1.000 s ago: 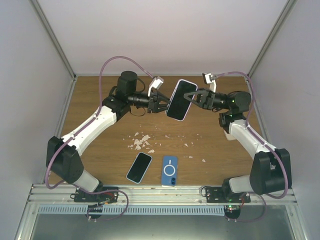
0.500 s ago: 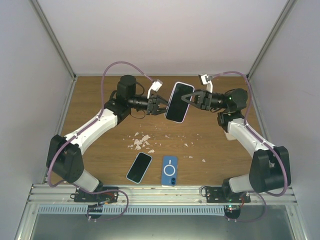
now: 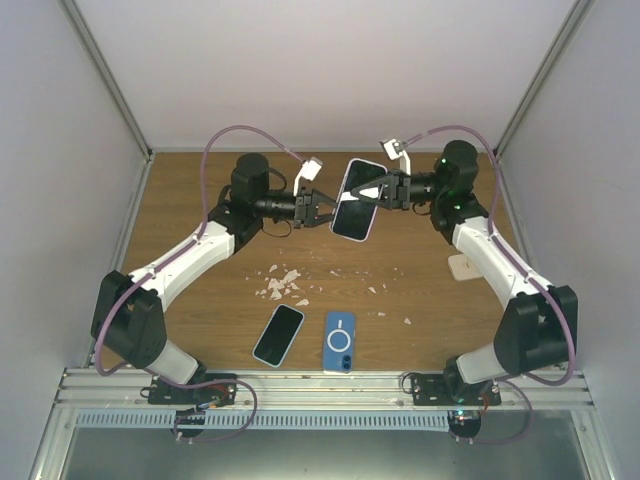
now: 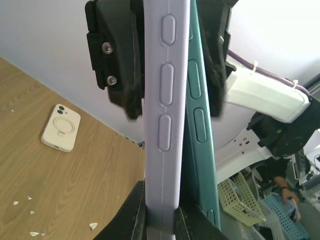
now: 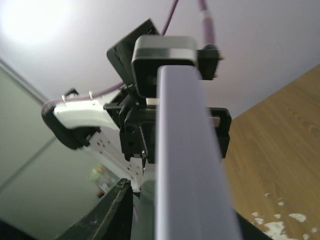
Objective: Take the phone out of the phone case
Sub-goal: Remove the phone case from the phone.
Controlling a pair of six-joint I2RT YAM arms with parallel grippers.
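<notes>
Lilac phone case (image 4: 164, 165), raised side buttons (image 4: 166, 85), teal phone (image 4: 199, 130) beside

No legible text, label, brand or number anywhere.

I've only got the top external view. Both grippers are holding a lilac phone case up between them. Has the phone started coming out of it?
Observer: Yes. In the left wrist view the teal phone shows its own buttoned side beside the lilac silicone phone case, so that side is out of the case wall.
Operator: What is the left arm pinching?
Observer: The left gripper is shut with only the lilac edge between its fingers.
Operator: And the right arm?
Observer: The right gripper brackets both, with one pad on the case's side and the other on the phone's, and is opening.
</notes>
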